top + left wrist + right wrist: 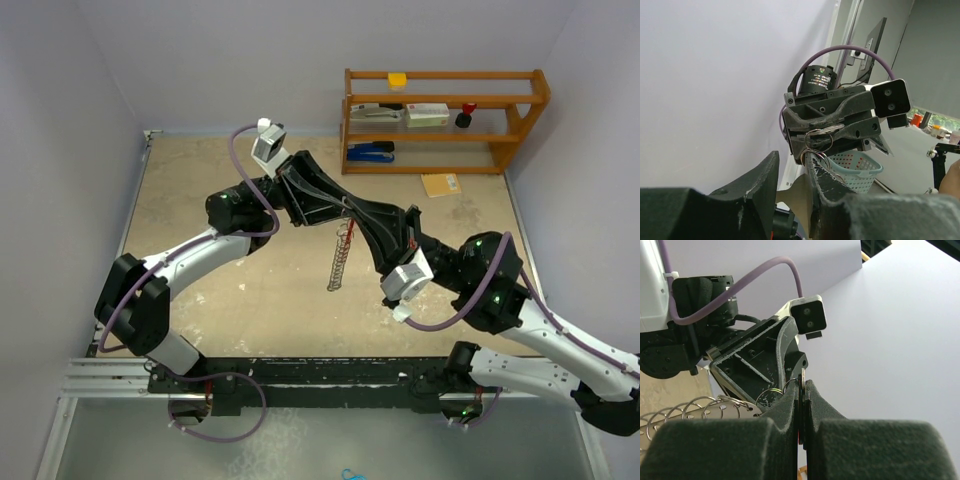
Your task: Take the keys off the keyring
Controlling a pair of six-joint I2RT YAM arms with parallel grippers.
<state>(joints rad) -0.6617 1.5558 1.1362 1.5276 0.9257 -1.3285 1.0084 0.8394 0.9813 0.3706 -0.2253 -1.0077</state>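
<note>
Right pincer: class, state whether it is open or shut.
Shut: in the right wrist view the right pincer is closed flat on a thin key, with no gap showing.

"Where were the two arms?"

"Both were lifted up and bent in toward the middle. The left claw (338, 207) and the right claw (360, 225) met tip to tip in the air, each wrist pointing at the other."

"Were they closed?"

"The right claw's fingers (782, 412) were pressed tight together. The left claw's fingers (760, 180) stood apart, with a gap between them."
</note>
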